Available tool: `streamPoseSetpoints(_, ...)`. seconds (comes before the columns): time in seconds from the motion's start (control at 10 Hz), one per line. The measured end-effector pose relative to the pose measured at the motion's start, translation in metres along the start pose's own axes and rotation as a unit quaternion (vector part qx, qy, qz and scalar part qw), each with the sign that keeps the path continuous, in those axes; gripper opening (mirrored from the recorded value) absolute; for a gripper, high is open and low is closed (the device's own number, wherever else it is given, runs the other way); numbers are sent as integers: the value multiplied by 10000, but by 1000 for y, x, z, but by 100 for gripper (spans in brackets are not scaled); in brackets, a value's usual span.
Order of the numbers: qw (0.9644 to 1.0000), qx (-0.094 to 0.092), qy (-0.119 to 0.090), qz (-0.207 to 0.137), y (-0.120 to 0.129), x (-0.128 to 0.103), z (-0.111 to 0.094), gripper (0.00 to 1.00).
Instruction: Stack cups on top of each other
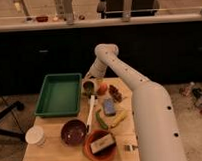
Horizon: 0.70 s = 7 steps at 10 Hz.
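The gripper (pixel 89 75) hangs over one small dark upright cup (pixel 88 87) near the wooden table's (pixel 52 151) far edge.

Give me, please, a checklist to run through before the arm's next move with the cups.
1. Gripper near a cup: ok. The gripper hangs at the table's far end, just above the small cup.
2. Small cup upright: ok, its opening faces up.
3. Second cup located: ok, a white one stands at the table's near left corner.
4. Cups stacked: not ok, no stack is visible.
5. Room around the small cup: not ok. The green tray lies close on one side and an orange item close on the other.
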Motion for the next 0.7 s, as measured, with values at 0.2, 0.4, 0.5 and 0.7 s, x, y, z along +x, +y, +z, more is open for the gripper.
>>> streamPoseSetpoints(0.2,10000,8,8,-11,-1,0,-1,80)
streamPoseSetpoints(0.4,10000,28,34,-5,-1,3,-4,80)
streamPoseSetpoints(0.5,10000,32,48,14,0,6,-6,80)
streamPoseSetpoints(0.7,9999,26,91,75,3,14,-8,80)
